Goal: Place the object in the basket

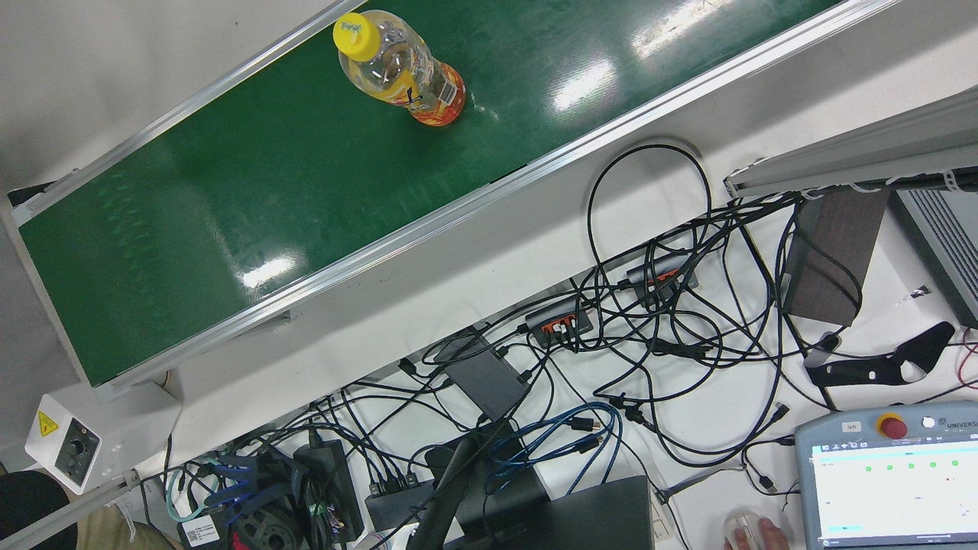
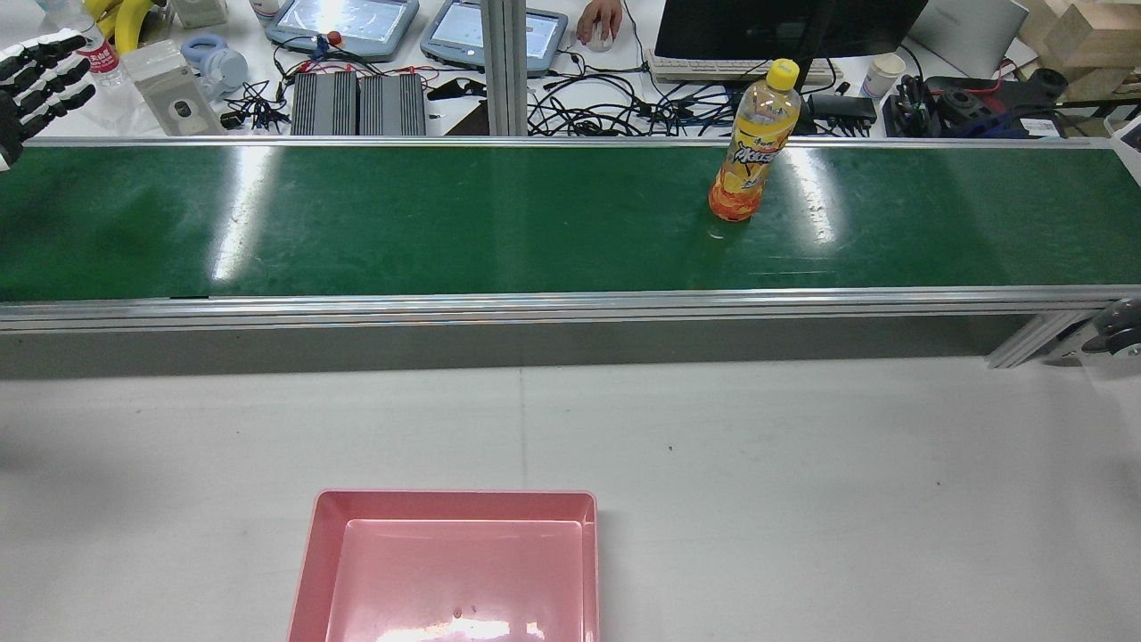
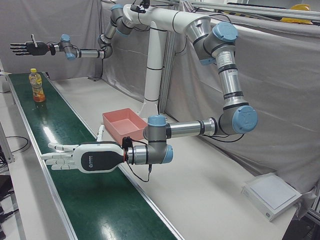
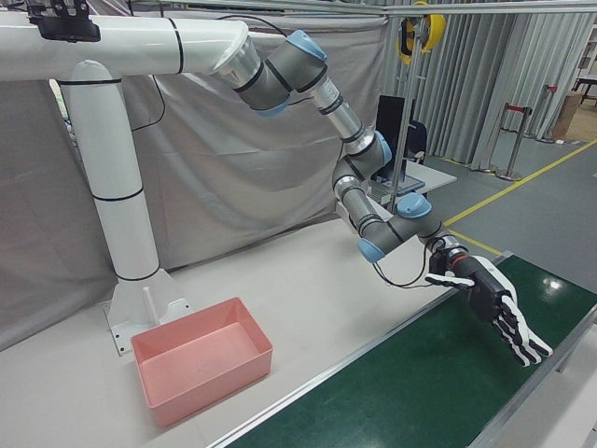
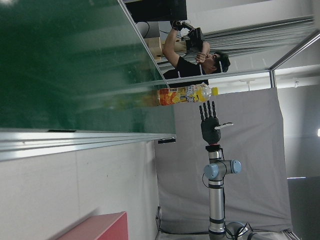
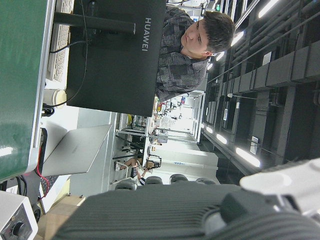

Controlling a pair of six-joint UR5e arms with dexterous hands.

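Note:
An orange drink bottle (image 2: pixel 753 147) with a yellow cap stands upright on the green conveyor belt (image 2: pixel 446 223), right of centre; it also shows in the front view (image 1: pixel 401 72) and far down the belt (image 3: pixel 36 86). The pink basket (image 2: pixel 455 496) lies on the white table in front of the belt, with nothing in it. My left hand (image 3: pixel 82 157) hovers open over the belt's left end, far from the bottle (image 5: pixel 182 95); the same hand shows flat with fingers spread (image 4: pixel 499 313). My right hand (image 3: pixel 27 48) is open, raised beyond the bottle, fingers spread (image 5: pixel 210 125).
Behind the belt a desk holds tangled cables (image 1: pixel 649 321), teach pendants (image 2: pixel 343 22) and a monitor (image 2: pixel 784 27). A person's hand (image 2: pixel 599 18) rests on a mouse. A person (image 5: pixel 192 55) stands past the belt's far end. A white box (image 3: pixel 272 195) sits at the table corner.

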